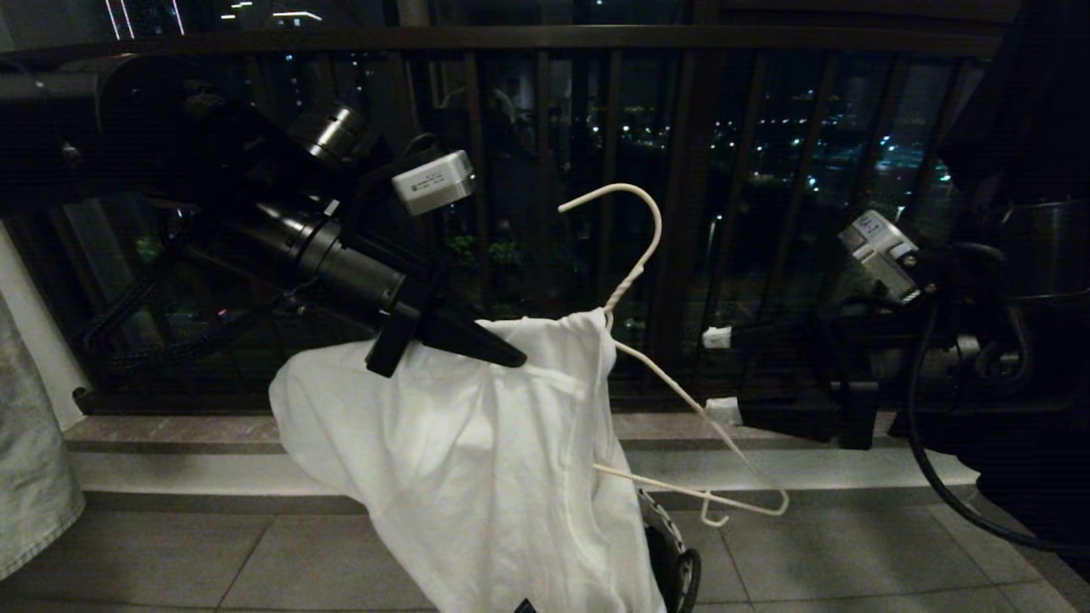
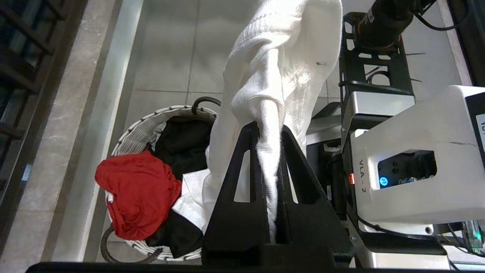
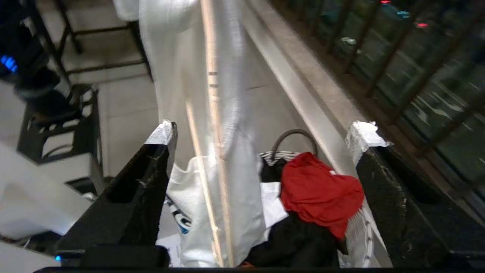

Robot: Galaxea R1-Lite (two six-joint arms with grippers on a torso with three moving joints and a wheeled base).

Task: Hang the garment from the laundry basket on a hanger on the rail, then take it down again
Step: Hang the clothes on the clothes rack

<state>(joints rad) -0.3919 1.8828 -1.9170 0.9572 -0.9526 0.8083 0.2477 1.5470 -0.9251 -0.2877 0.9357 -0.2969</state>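
Two claws are in play, and most of what I see is the white T-shirt (image 1: 477,451) draped from one shoulder of the white wire hanger (image 1: 656,375) in front of the dark balcony railing (image 1: 545,38); its hem trails down into the laundry basket (image 2: 144,125) on the tiled floor. My left claw (image 2: 269,125) is pinched shut on a thick fold of the shirt up near the collar, and that grip carries the whole bundle. My right claw (image 3: 261,131) stands wide, holding nothing, with the shirt and the thin wire of the hanger hanging just ahead of its taped fingertips (image 3: 365,134). The hanger sits tilted, its far shoulder bare and dipping low, its hook free in the air; no rail shows in any view. I judge the step in hand is dressing the hanger, so the right claw should close on the bare wire shoulder rather than on cloth, steadying it before the left pulls the collar across. Inside the basket lie a red garment (image 2: 136,189) on top, a black garment (image 2: 183,142) beneath it, and some white cloth.
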